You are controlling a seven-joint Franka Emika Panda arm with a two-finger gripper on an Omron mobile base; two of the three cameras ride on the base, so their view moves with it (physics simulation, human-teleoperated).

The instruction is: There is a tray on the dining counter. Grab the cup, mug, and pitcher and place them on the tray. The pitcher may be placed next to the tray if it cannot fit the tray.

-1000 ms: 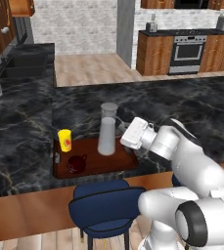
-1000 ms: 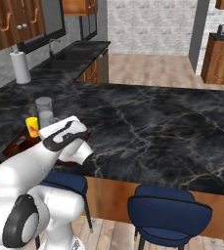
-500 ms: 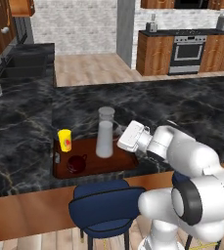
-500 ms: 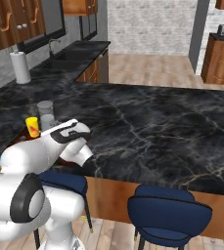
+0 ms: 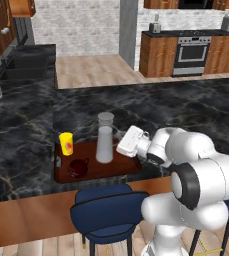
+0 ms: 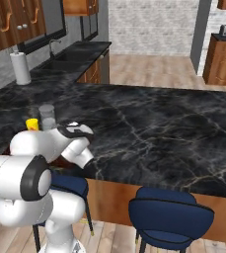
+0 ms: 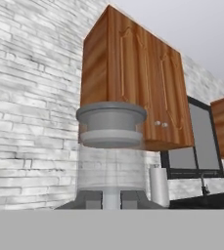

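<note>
Right base view: the arm hides most of the tray and the mug entirely; cup and pitcher show only their tops behind it. Hand view: pitcher top, just ahead of the jaws, cut off at the bottom. Left base view: cup's red mark too small to read.

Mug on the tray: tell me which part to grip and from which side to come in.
Grip the mug by its rim wall from straight above. It sits upright and squat at the front of the tray, its mouth open upward. The cup stands behind it and the pitcher to its right, so a sideways approach looks more cramped.
</note>
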